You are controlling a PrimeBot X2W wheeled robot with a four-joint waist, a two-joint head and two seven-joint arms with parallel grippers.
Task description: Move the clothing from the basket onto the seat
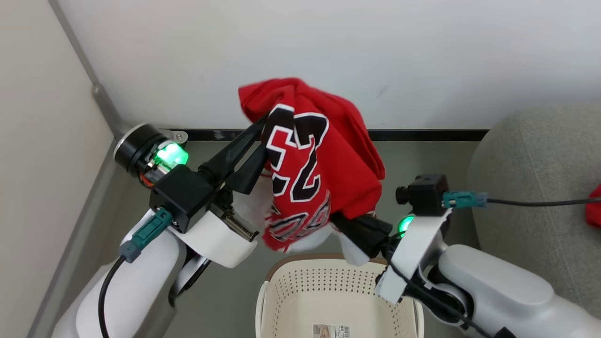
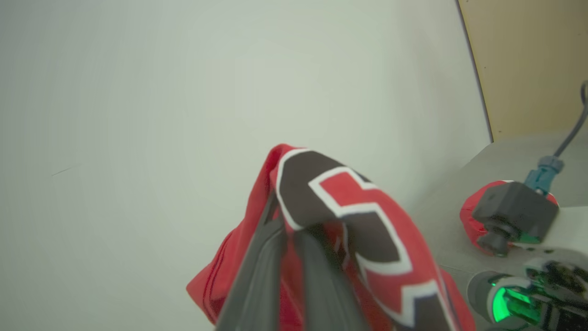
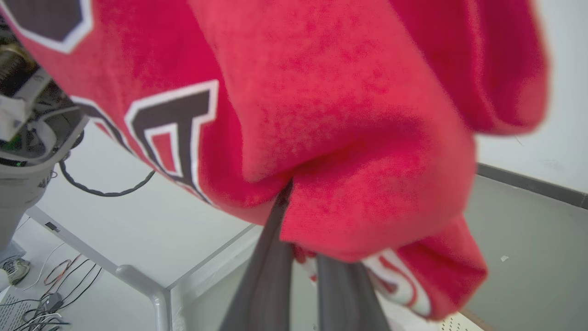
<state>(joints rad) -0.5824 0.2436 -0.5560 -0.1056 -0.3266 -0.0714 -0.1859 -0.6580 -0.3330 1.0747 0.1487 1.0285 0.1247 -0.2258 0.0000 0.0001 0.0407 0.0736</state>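
A bright red jersey (image 1: 324, 159) with a black-and-white 23 hangs in the air above the basket (image 1: 281, 291). My left gripper (image 1: 264, 126) is shut on its upper edge, and the cloth drapes over the dark fingers (image 2: 257, 271). From the right, my right gripper (image 1: 339, 218) is shut on the jersey's lower folds (image 3: 367, 138), with the fingers (image 3: 268, 276) pinching red cloth and their tips buried in it. A second red garment (image 1: 594, 206) lies on the grey seat (image 1: 530, 178) at the right edge, and the left wrist view has it (image 2: 471, 220) behind my right wrist.
The cream basket's (image 3: 459, 322) inside shows a label on its floor (image 1: 331, 331). A white wall with a dark baseboard (image 1: 422, 135) is close behind. A partition with a grey post (image 1: 105, 103) closes off the left. Grey floor lies between basket and wall.
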